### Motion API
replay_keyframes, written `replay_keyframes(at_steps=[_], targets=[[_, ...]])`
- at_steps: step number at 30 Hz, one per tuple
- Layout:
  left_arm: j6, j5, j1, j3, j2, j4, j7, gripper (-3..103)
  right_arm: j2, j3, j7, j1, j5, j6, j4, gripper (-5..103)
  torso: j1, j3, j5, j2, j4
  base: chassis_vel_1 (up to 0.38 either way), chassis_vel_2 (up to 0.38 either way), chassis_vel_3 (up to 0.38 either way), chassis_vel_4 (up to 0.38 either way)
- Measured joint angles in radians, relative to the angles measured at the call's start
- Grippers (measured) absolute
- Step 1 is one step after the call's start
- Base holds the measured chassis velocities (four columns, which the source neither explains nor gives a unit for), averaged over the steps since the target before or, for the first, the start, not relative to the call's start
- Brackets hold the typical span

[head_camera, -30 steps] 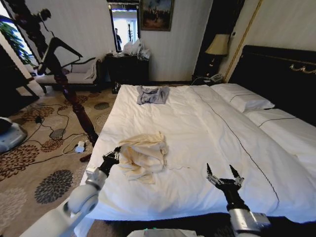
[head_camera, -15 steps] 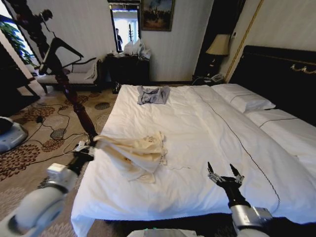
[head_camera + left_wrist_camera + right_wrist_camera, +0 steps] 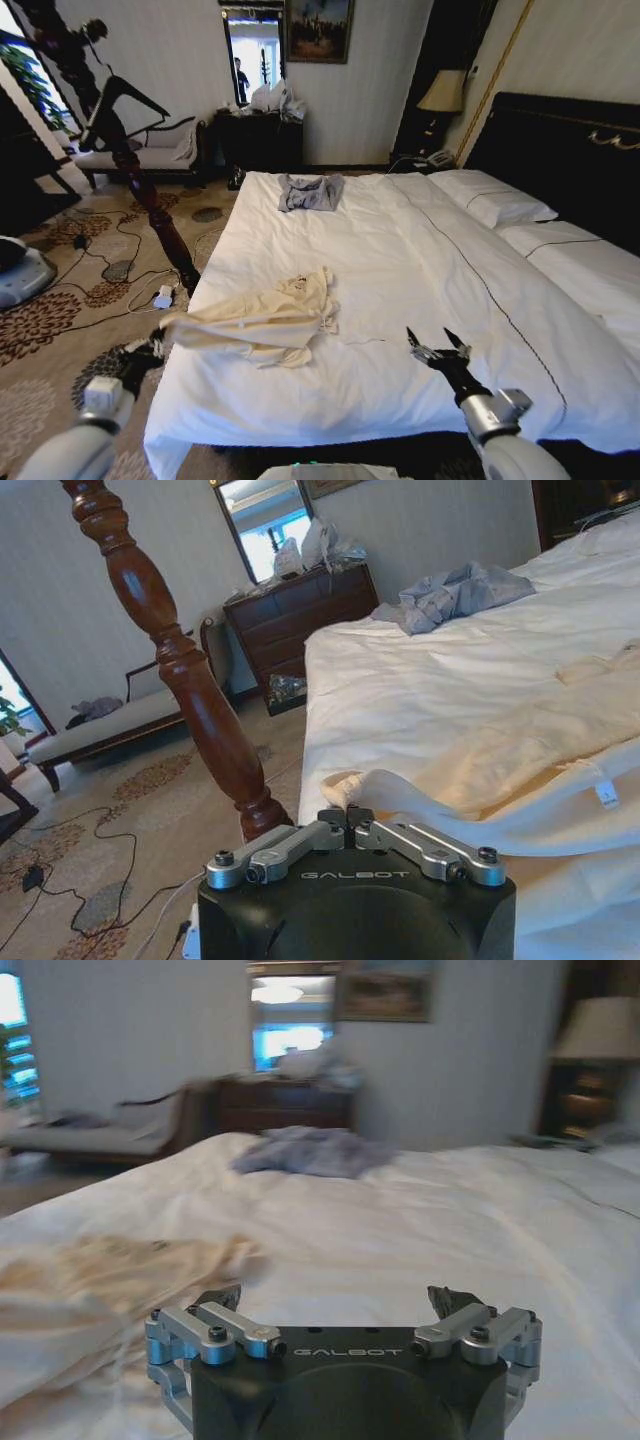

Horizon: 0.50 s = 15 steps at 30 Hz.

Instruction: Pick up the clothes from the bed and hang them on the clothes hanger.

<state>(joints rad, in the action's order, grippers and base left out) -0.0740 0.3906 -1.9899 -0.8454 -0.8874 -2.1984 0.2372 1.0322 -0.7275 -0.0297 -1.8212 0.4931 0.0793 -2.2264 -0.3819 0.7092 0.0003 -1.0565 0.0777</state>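
Observation:
The pale cream-yellow clothes [image 3: 262,318] lie stretched across the near left part of the bed [image 3: 420,260], one end drawn out past the bed's left edge. My left gripper [image 3: 153,343] is shut on that end, just off the bed's side over the carpet. In the left wrist view the gripper [image 3: 346,818] pinches a cream fold, and the clothes [image 3: 520,755] trail back onto the white duvet. My right gripper [image 3: 433,347] hovers open over the near middle of the bed, to the right of the clothes [image 3: 120,1270]. The clothes hanger is in view at the upper left, on the wooden post.
A smaller grey garment [image 3: 309,191] lies at the bed's far end. A turned wooden post [image 3: 150,195] stands by the bed's left side, with cables and a white plug [image 3: 161,297] on the patterned carpet. Pillows [image 3: 495,200] and a black headboard are at right.
My left gripper has pulled back and leftward off the bed's edge, dragging the clothes out long and flat. The right gripper has shifted slightly left and forward.

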Motion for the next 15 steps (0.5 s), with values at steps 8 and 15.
replay_keyframes(at_steps=[8,15], targets=[[-0.017,-0.013,0.025,0.033,-0.017,-0.014,0.022,0,-0.167,0.191,-0.060,0.266,-0.060,-0.005,0.132,100,0.000,0.000,0.0001,0.000,0.0002,0.000,0.000,0.000,0.000],[-0.037,-0.017,0.027,0.043,0.009,-0.034,0.040,0,-0.159,0.466,-0.062,0.544,-0.089,-0.002,0.255,100,0.000,0.000,-0.0002,0.000,-0.0001,0.000,0.000,0.000,0.000]])
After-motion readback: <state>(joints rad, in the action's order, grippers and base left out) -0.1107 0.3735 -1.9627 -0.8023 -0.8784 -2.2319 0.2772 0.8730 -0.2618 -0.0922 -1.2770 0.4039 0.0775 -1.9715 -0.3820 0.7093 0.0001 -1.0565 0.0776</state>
